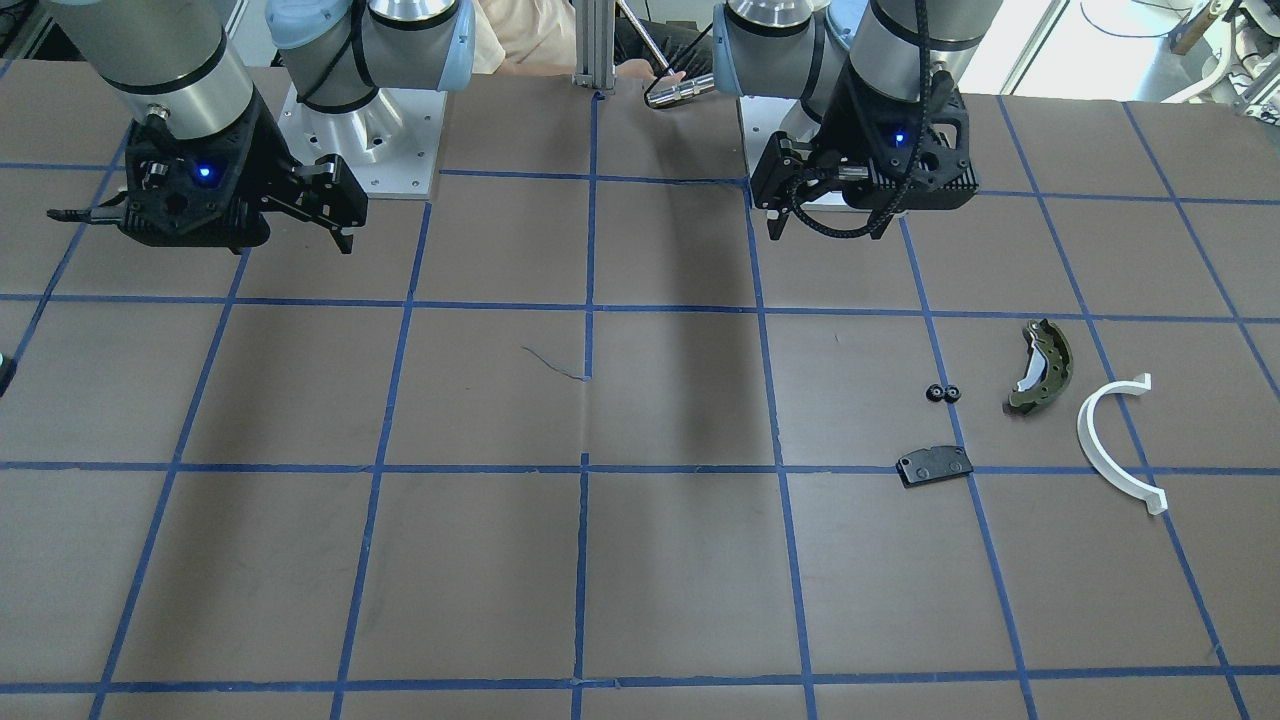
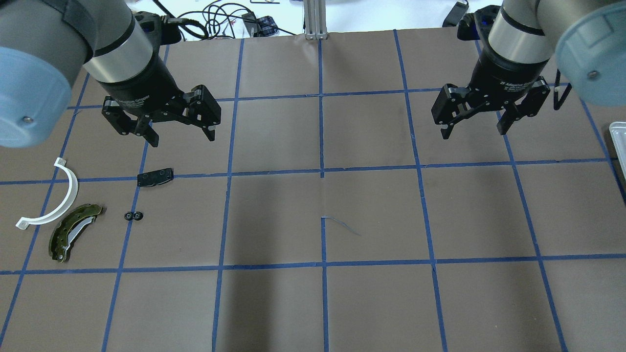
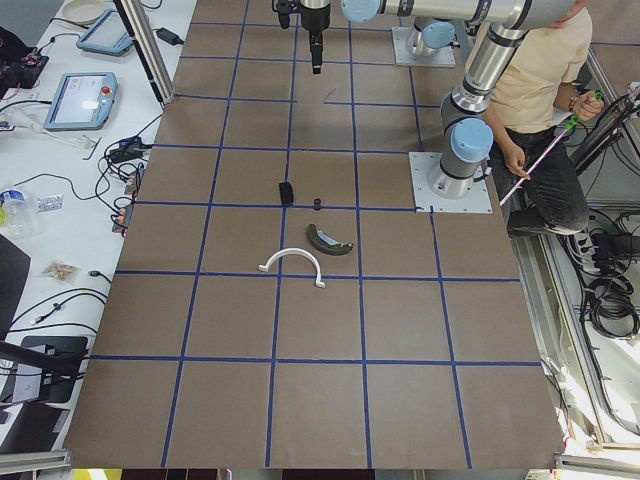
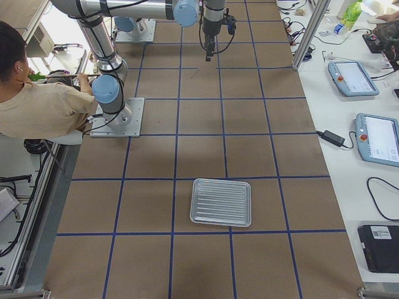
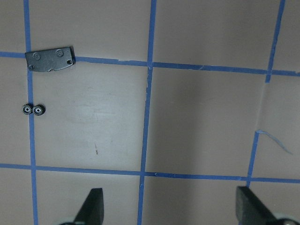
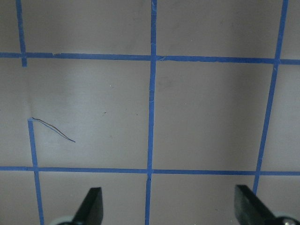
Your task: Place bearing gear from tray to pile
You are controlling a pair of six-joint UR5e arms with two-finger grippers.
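Note:
The pile lies on the table at my left: an olive-green brake shoe, a white half-ring, a flat black pad and two tiny black bearing gears side by side. The gears and pad also show in the left wrist view. My left gripper hovers open and empty above the table, well to the right of the pad. My right gripper hovers open and empty on the right side. The silver tray lies at the table's right end and looks empty.
The tray's corner shows at the right edge of the overhead view. A person sits behind the robot bases and holds a rod. Blue tape lines grid the brown table. Tablets and cables lie beyond the far edge.

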